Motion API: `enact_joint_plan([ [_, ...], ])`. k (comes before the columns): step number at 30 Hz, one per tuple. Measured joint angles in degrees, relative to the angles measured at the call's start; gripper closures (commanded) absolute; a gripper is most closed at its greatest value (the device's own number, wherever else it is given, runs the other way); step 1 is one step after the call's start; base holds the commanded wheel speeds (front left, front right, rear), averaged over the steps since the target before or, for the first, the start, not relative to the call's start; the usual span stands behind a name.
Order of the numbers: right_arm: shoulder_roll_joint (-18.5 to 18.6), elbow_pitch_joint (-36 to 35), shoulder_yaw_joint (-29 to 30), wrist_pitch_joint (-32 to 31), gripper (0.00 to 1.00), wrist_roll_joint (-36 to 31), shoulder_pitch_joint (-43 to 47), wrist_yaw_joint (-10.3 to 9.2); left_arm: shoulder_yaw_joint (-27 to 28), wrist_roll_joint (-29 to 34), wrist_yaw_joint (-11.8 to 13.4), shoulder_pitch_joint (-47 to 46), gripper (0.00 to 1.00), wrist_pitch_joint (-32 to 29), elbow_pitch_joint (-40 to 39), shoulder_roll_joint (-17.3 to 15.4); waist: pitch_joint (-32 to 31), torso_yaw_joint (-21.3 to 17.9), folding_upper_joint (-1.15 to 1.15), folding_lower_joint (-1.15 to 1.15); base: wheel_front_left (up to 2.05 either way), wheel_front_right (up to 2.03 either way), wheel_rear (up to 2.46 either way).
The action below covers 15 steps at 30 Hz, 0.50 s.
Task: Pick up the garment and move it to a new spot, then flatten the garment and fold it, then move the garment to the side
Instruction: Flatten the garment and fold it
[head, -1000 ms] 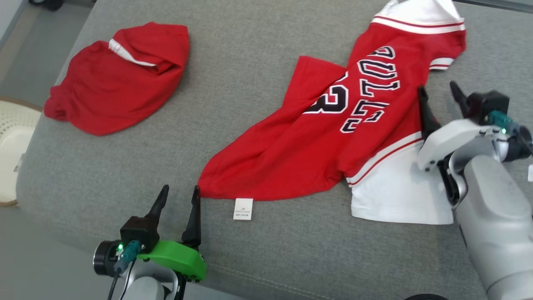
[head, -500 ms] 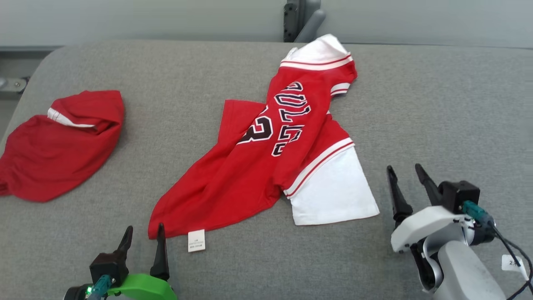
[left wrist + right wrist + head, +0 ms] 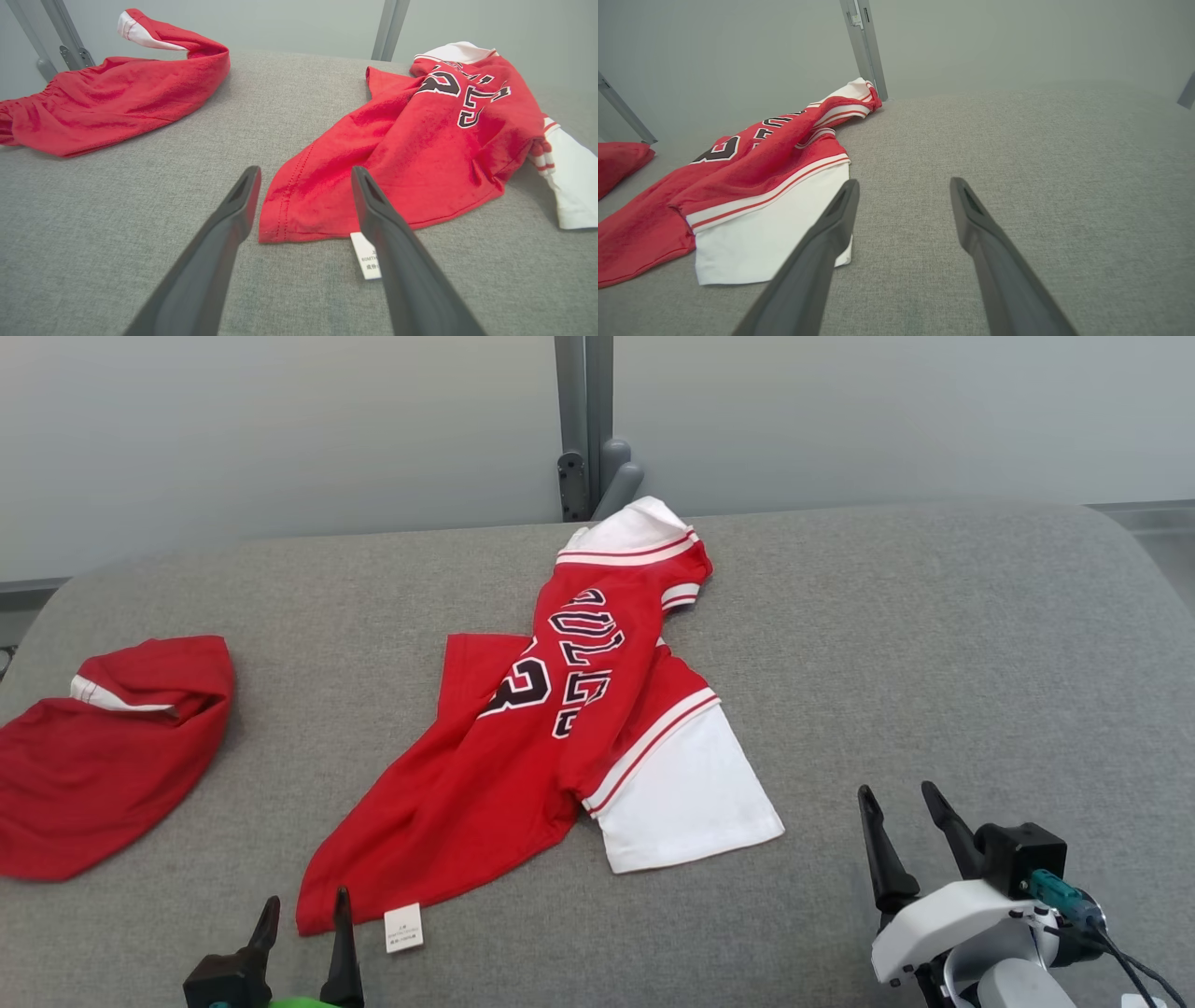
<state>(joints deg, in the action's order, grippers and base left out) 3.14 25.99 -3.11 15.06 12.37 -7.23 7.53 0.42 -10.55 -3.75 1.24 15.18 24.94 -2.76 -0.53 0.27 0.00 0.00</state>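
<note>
Left gripper (image 3: pixel 307 896) (image 3: pixel 304 170): nearest the camera, at the near hem corner of the jersey (image 3: pixel 523 756) (image 3: pixel 397 154) (image 3: pixel 752 172). Its two dark fingers are spread wide and pinch nothing. In the left wrist view the hem corner shows through the gap between them.
Right gripper (image 3: pixel 895 789) (image 3: pixel 904 182): on the jersey's right, clear of the white sleeve (image 3: pixel 686 803) (image 3: pixel 770 233). Its fingers are likewise wide apart and empty, over bare grey fabric.
Care label (image 3: pixel 403 928) (image 3: pixel 366 254): a small white tag that sticks out from the jersey's near hem, just right of the hem corner. In the left wrist view one finger partly covers it.
Jersey: the task garment, red, lying loose and creased on the worktop (image 3: pixel 934 644) (image 3: pixel 93 210) (image 3: pixel 1017 140). It runs diagonally from the near-left hem corner to the far collar end.
White sleeve: at the jersey's near right side, spread flat and joined to the red body by a red-and-white striped band.
Printed lettering (image 3: pixel 560 672) (image 3: pixel 467 93): black and white characters across the jersey's middle, broken by a fold.
Far end of the jersey (image 3: pixel 635 537) (image 3: pixel 852 95): white cloth with red stripes, by the worktop's back edge.
Second red garment (image 3: pixel 103 756) (image 3: pixel 107 102) (image 3: pixel 616 161): well apart from the jersey on its left, bunched, with a white trim showing.
Metal post (image 3: pixel 583 420) (image 3: pixel 861 42): upright, directly behind the jersey's far end.
Pale wall (image 3: pixel 280 429): behind the jersey, beyond the worktop.
</note>
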Motion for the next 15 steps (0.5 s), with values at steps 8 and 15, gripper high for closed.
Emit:
enact_joint_plan([
  [8,-0.2,-1.8,-0.3,0.0,0.0,-0.5,2.3,0.0,-0.1,0.0,0.3,0.3,0.0,0.0,-0.5,0.0,-0.4,-1.0,0.0,0.0,0.0,0.0,0.0],
  [15,-0.2,-1.3,-1.8,0.0,0.0,-0.4,2.1,0.0,-0.5,0.0,0.5,0.1,0.0,0.0,-0.3,0.0,0.4,-0.6,0.0,0.0,0.0,0.0,0.0],
])
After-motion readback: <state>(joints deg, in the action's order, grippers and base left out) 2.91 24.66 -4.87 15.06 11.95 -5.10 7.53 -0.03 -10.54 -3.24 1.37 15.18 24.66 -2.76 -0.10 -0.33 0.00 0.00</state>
